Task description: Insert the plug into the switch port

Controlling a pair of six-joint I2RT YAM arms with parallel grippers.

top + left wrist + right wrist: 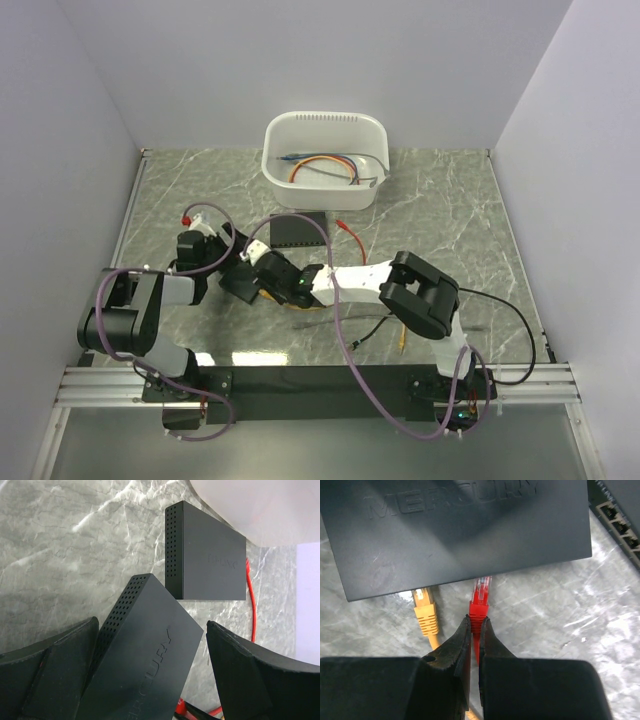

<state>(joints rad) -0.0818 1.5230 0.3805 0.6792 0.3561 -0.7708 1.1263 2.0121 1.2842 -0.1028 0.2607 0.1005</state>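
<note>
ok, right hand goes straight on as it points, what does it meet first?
The Mercury switch: the red plug pinched in the right hand has its tip at its near edge. Port alignment hidden.

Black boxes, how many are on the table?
2. One black box lies between the left fingers, with the red plug held by the right fingers at its edge. The other black box lies just beyond it, near the white tub. No more show.

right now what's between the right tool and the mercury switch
Only the red plug: the right tool pinches its rear, and its clear tip meets the edge of the Mercury switch. The right wrist view shows this; an orange plug lies beside it.
</note>
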